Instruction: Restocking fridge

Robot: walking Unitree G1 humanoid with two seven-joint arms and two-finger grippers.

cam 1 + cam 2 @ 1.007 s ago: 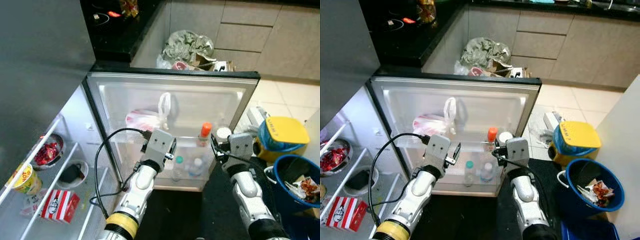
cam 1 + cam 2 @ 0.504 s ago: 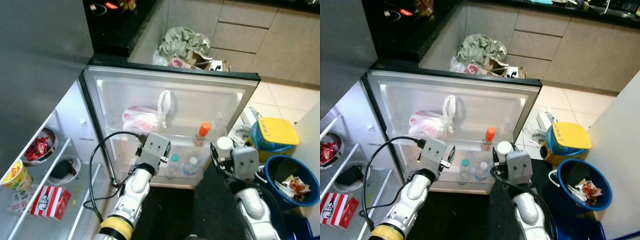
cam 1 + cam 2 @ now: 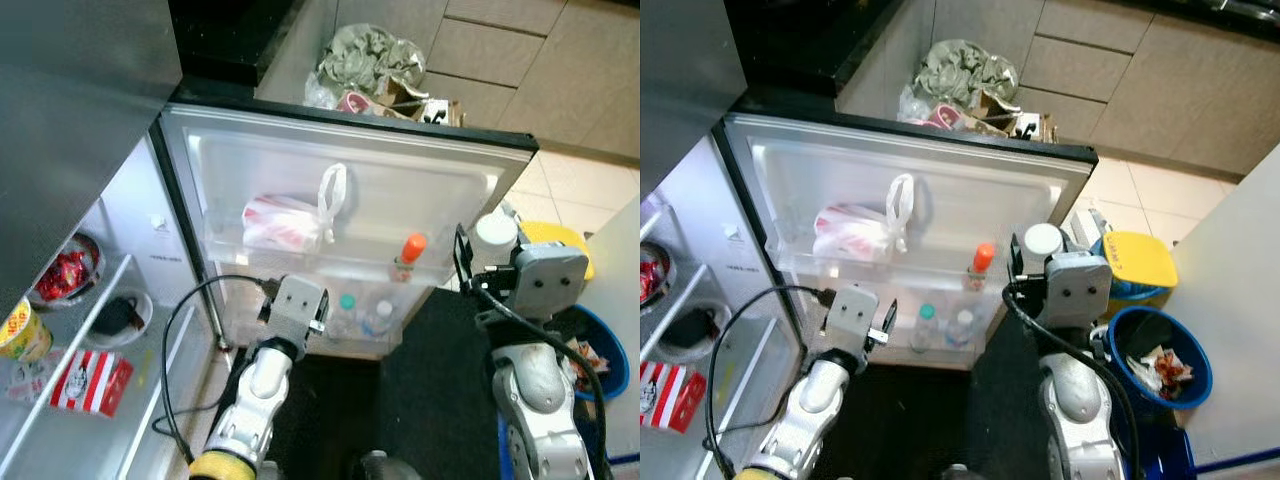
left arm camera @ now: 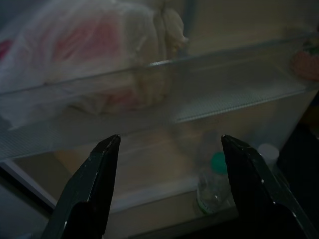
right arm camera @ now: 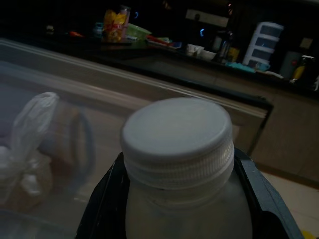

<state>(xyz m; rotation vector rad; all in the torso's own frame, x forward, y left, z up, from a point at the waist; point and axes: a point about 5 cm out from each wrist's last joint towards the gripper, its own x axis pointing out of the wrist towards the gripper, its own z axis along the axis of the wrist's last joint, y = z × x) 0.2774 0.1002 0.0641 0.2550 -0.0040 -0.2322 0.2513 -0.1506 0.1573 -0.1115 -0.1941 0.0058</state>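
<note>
My right gripper (image 3: 490, 255) is shut on a milky bottle with a white screw cap (image 5: 177, 139), held upright just off the right edge of the open fridge door (image 3: 340, 170). My left gripper (image 4: 169, 144) is open and empty, low in front of the door's bottom shelf. That shelf holds a green-capped bottle (image 3: 345, 305) and a white-capped bottle (image 3: 380, 315). An orange-capped bottle (image 3: 410, 255) and a white plastic bag with red contents (image 3: 285, 222) sit on the shelf above.
The fridge interior at left has a bowl of red food (image 3: 65, 285), a white bowl with something dark in it, a red-and-white box (image 3: 90, 380) and a cup (image 3: 12, 330). A blue bin (image 3: 1160, 355) and a yellow-lidded container (image 3: 1135, 262) stand at right. Crumpled bags (image 3: 375, 75) lie behind the door.
The camera has shifted. My right gripper has lifted the white-capped bottle from beside the lower shelf up to the height of the door's upper shelf. The left gripper sits lower.
</note>
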